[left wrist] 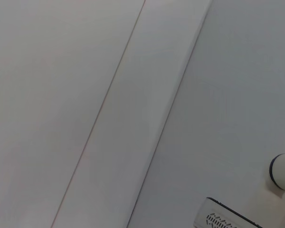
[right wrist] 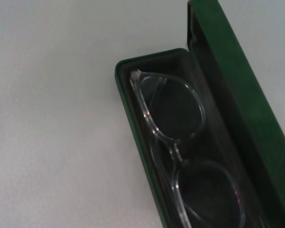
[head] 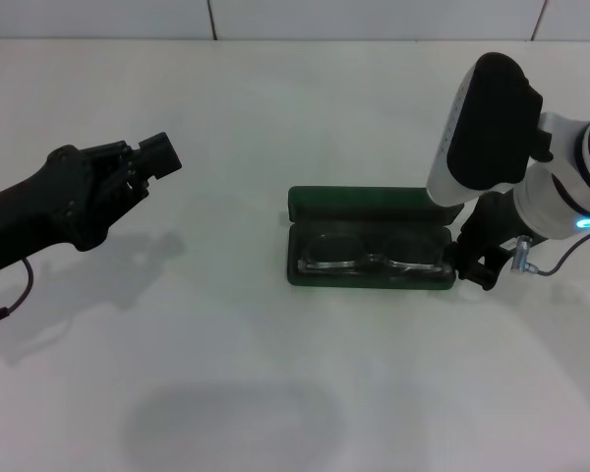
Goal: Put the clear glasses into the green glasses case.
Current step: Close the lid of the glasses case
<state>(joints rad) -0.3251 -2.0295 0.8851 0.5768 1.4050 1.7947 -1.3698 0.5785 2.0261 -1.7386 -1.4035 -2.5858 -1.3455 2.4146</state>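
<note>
Lying folded inside the green glasses case (head: 371,258), the clear glasses (head: 374,256) fill the dark lining from end to end, lenses side by side. The case sits open just right of the centre of the white worktop (head: 275,393), its lid (head: 359,203) standing upright along the 12 o'clock edge. In the right wrist view the frame (right wrist: 173,137) rests within the tray (right wrist: 133,137), with the raised lid (right wrist: 237,95) alongside. At the case's 3 o'clock end, the right end effector (head: 475,264) hangs low, touching or just beside the rim; whether its fingers are apart or together cannot be told. The left end effector (head: 157,157) hovers well apart at 9 o'clock, above bare worktop, its fingers nearly together.
</note>
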